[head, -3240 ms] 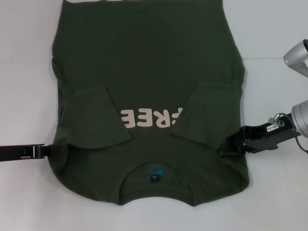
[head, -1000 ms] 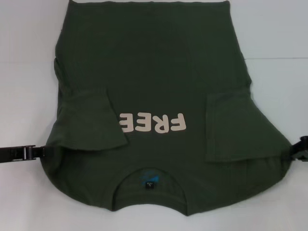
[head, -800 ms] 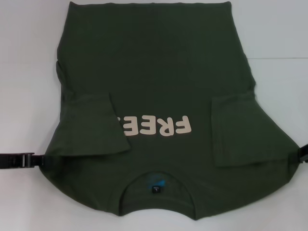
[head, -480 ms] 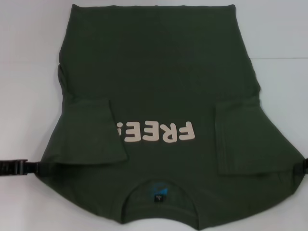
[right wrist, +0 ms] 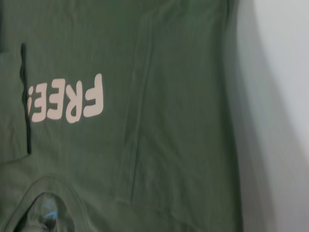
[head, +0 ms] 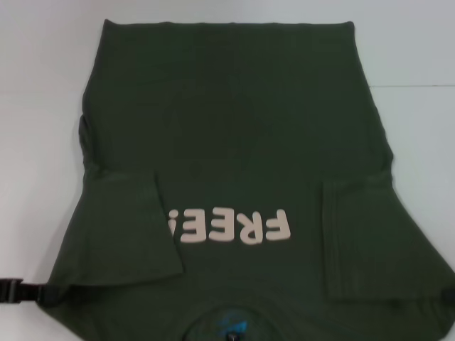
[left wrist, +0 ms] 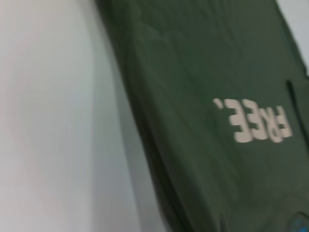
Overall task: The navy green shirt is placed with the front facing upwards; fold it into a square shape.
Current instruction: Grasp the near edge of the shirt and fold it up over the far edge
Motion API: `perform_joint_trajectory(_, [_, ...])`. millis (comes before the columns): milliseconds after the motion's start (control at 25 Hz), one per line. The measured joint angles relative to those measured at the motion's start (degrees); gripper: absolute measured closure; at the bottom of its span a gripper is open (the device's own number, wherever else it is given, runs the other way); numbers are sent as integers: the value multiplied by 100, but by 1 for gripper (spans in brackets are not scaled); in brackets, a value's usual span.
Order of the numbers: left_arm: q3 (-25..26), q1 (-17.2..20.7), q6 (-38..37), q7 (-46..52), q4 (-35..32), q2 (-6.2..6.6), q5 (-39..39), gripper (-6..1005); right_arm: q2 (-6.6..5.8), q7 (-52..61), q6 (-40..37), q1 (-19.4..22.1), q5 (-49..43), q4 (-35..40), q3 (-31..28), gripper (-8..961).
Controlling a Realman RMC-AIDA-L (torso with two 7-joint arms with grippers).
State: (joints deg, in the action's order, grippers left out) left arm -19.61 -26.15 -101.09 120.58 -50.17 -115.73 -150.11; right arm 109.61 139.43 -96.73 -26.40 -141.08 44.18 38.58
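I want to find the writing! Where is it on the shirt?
On the white table lies the big navy green shirt. Between its two folded-in sleeves, above the collar, sits cream lettering reading FREE, upside down, the only pale mark on the dark cloth.

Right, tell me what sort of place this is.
Probably a lab or test bench for garment folding, not a home: the navy green shirt lies spread on a plain white table, and the left pincer sits at its edge.

The navy green shirt [head: 234,142] is matt knit cloth with a smooth cream print [head: 231,227]; the table [head: 43,85] looks smooth, matt white.
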Motion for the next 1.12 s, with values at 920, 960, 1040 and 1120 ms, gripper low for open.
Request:
perform_joint_trajectory(920, [962,-18,-1483,-376,-141,219,-542,946,-179,-369,-879,3,-222,2,-625,904])
perform_joint_trajectory(960, [1109,-50,-1465,-389,-138,252,-501,946,-193,-405,-893,-21,-215,-7,-786,902])
perform_joint_trajectory(1040, [1348,-88,-1408,-420,-128,291,-338,946,-215,-459,-916,-78,-204,-17,-1141,900])
perform_joint_trajectory(1120, [1428,-97,-1317,-428,-117,303,-141,946,-228,-484,-902,-134,-202,-23,-1545,897])
